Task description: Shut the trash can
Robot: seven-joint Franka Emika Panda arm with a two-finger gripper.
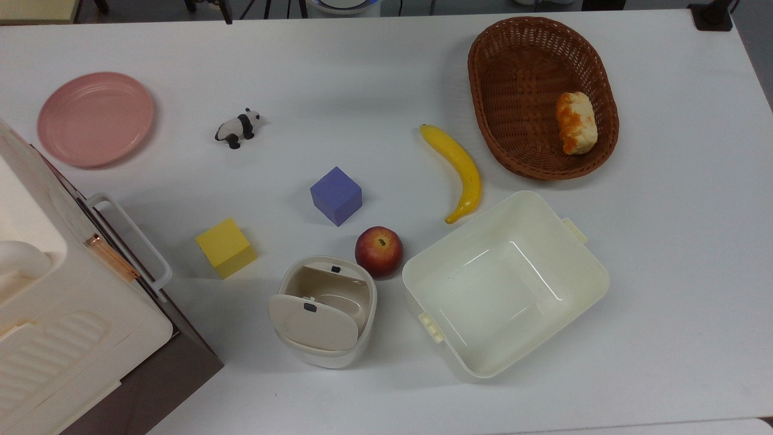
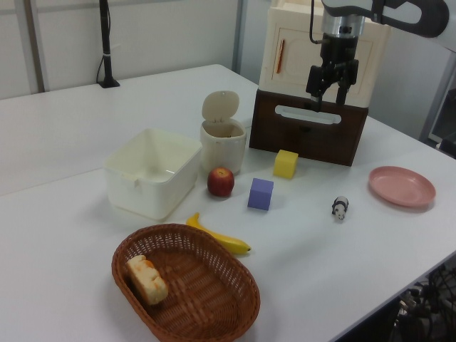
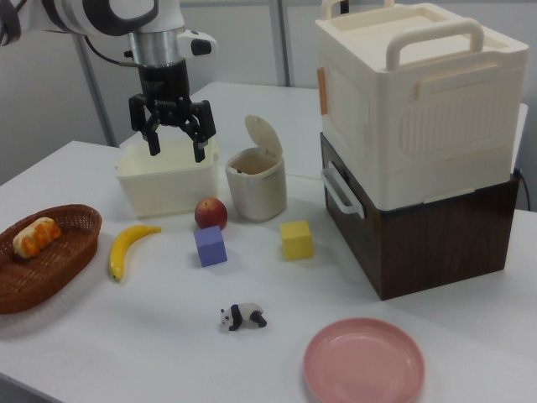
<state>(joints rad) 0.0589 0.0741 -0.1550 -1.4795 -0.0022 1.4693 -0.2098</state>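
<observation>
table: white, wide, many loose items spread over it; bare floor and wall panels behind in the side views
big box: cream top on brown base, handle facing the items; sits at the top view's left edge, close beside the bin
tub: cream, lidless, empty; just beside the bin on the top view's right
basket: brown wicker, holds a bread piece; well apart from the bin
plate: pink, empty, far corner at the top view's left
arm/gripper: hangs high above the table, fingers spread apart, grasping nothing
trash can: small cream bin at the near-middle of the table in the top view, between big box and tub; apple touching or almost at its rim
lid: standing up, open, hinged at the back edge; inside of the bin exposed
key relation: in the right view the gripper is up and to the right view's left of the bin, over the tub side; lid stands on the side away from it, open mouth faces the gripper side. Judgement: must travel across and over the lid top, then press it down toward the mouth
banana: yellow, long axis running from the basket toward the tub
apple: red, risk of a bump on approach
cubes: purple, yellow, near the bin
panda toy: small, well apart
</observation>
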